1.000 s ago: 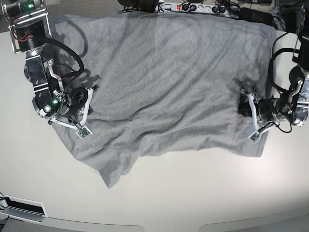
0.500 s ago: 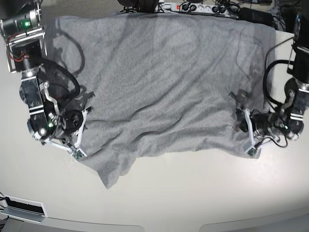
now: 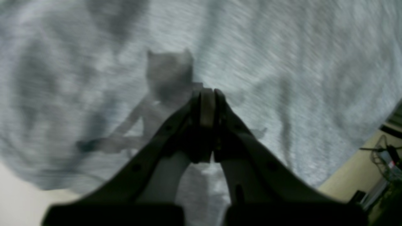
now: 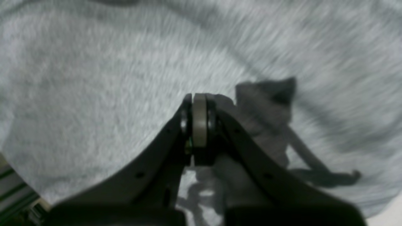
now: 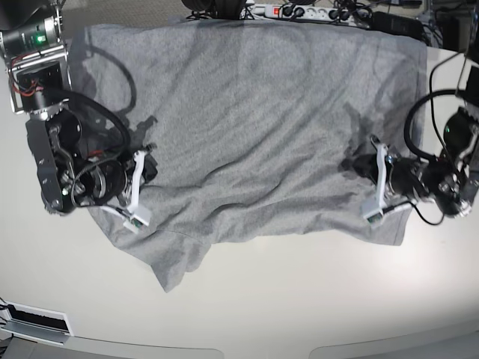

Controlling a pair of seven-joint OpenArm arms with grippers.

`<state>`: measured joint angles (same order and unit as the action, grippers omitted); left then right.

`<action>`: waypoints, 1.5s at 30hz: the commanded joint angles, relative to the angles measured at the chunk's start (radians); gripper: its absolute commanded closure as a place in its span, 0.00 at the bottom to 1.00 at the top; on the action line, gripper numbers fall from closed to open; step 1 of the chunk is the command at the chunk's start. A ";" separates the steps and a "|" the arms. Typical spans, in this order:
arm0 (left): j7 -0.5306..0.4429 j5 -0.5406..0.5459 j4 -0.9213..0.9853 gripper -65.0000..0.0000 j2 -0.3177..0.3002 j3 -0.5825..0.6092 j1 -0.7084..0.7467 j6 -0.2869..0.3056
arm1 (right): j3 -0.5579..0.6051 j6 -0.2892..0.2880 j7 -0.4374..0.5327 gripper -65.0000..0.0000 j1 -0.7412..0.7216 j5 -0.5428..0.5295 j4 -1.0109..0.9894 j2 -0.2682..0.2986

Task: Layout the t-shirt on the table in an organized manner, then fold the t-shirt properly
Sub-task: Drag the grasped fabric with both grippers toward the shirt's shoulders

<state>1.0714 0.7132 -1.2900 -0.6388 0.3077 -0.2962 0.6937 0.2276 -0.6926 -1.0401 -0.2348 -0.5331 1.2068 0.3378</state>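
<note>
The t-shirt [image 5: 254, 134] lay spread across the far half of the table [image 5: 299, 299], one sleeve pointing toward the near edge. The left gripper [image 3: 207, 94] sat over the shirt's edge on the base view's right, fingers pressed together; the right gripper [image 4: 198, 97] sat over the opposite edge, fingers likewise together. Both wrist views were motion-blurred, so whether fabric was pinched between either pair could not be determined. The shirt's far hem was in view near the table's far edge.
</note>
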 commanded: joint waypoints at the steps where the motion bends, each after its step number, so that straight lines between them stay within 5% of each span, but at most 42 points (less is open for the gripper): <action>1: -0.019 -0.020 -0.019 1.00 -0.018 -0.006 0.018 0.004 | -0.005 -0.006 0.008 1.00 -0.007 -0.011 0.015 0.011; 6: -0.243 -0.252 -0.017 1.00 -0.018 -0.006 0.156 0.004 | -0.005 -0.006 0.106 1.00 0.057 0.101 0.015 0.011; 14: -0.461 -0.470 -0.007 1.00 -0.012 -0.006 0.252 -0.022 | -0.005 0.161 0.227 1.00 0.127 0.286 0.015 0.011; 20: -0.560 -0.554 -0.003 1.00 0.011 -0.007 0.237 -0.113 | -0.005 0.216 0.271 1.00 0.121 0.328 0.015 0.011; 30: -0.682 -0.575 0.203 1.00 0.037 -0.007 0.105 -0.129 | -0.005 0.215 0.322 1.00 0.095 0.352 0.015 0.011; 41: -0.650 -0.543 0.365 1.00 0.082 -0.007 -0.116 -0.113 | -0.005 0.365 0.341 1.00 -0.046 0.383 0.015 0.011; 43: -0.562 -0.460 0.365 1.00 0.082 -0.007 -0.154 -0.066 | -0.005 0.355 0.312 1.00 -0.082 0.377 0.015 0.011; 45: -0.418 -0.335 0.357 1.00 0.082 -0.007 -0.188 -0.010 | -0.005 0.283 0.243 1.00 -0.120 0.327 0.015 0.011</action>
<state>0.6846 0.3790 -0.9165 -0.5457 0.3069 -0.4568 0.6804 0.2276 -0.4129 -0.8188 -0.3298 -0.2058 1.2083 0.3378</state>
